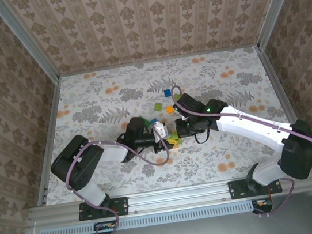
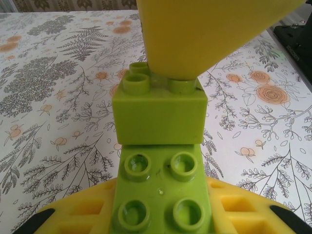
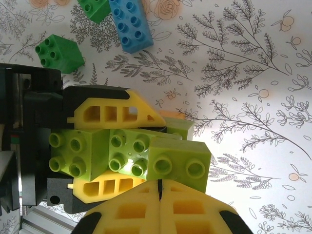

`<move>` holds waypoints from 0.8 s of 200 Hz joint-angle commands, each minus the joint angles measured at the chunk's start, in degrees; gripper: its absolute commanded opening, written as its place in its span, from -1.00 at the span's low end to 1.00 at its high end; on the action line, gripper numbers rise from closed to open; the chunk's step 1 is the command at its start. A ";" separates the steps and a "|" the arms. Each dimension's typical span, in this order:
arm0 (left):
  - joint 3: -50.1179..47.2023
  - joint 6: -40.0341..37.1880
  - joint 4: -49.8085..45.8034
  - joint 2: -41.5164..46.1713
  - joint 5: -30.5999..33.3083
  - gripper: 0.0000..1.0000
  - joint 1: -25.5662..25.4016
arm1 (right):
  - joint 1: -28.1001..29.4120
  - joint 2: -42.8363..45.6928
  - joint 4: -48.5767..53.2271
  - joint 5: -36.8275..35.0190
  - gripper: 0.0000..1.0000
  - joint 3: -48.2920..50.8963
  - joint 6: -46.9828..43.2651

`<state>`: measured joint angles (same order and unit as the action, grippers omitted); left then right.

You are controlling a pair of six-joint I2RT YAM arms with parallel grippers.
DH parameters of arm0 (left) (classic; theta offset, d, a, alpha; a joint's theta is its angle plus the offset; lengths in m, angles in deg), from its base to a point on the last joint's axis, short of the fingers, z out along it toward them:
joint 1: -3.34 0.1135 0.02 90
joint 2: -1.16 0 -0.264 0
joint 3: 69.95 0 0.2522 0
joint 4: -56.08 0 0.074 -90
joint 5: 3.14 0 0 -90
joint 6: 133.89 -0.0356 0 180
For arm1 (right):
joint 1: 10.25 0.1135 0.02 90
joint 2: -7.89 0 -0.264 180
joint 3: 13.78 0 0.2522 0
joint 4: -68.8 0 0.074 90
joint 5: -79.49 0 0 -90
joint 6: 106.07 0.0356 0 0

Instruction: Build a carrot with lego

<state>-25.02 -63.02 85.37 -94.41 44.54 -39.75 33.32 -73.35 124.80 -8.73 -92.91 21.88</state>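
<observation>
The carrot (image 2: 161, 185) is a small stack of lime-green studded bricks, and my left gripper (image 2: 161, 217) is shut on it, with a yellow finger (image 3: 112, 112) on each side. A smaller lime brick (image 3: 180, 163) sits on the end of the stack. My right gripper (image 3: 160, 190) is shut with nothing between its fingers. Its joined tips rest against that brick's studded face, and its finger (image 2: 204, 34) comes down from above in the left wrist view. In the top view both grippers (image 1: 167, 136) (image 1: 177, 130) meet at the table's middle. A sliver of orange (image 3: 170, 115) shows behind the stack.
Loose lego lies just beyond the grippers: a blue brick (image 3: 129, 22), a dark green brick (image 3: 58, 53), another green one (image 3: 92, 7), and an orange one (image 1: 170, 109). The flowered tabletop (image 1: 95, 96) is walled on three sides.
</observation>
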 commanded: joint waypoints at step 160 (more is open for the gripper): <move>-0.18 -1.58 -5.08 -2.61 1.99 -0.35 -0.81 | 0.94 -8.27 7.24 -0.70 -0.99 -0.34 -1.16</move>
<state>-24.75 -62.28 85.39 -94.69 44.67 -39.71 33.85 -76.52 126.83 -9.01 -95.75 21.42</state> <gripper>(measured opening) 0.348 0.050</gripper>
